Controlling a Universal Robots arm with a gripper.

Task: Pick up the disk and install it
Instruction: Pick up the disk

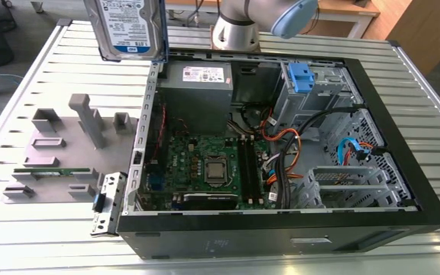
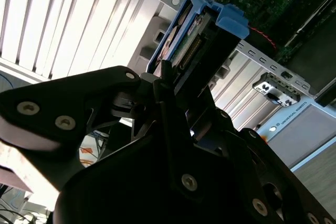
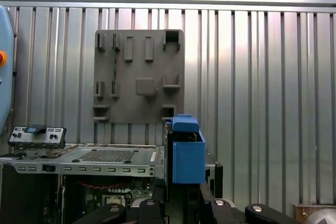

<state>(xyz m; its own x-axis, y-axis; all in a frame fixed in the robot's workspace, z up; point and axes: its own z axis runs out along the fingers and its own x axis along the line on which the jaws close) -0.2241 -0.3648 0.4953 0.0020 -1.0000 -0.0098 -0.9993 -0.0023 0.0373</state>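
Silver-metal disk (image 1: 126, 27), white-and-blue label, blue carrier rails, upright

Bright, even light; glare whitens the slatted table (image 2: 58, 19) behind the shadowed hand (image 2: 167, 80) in the second wrist view.

disk (image 1: 126, 28) hanging upright above open PC case (image 1: 281, 240) far corner, label showing; grey holder board (image 1: 59, 134) beside case on slatted tabletop (image 1: 21, 240)

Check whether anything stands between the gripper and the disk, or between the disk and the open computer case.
Nothing stands between them: the gripper is shut on the disk, held upright in the air over a corner of the case by the power supply. The case is open on top; nothing visible covers it.
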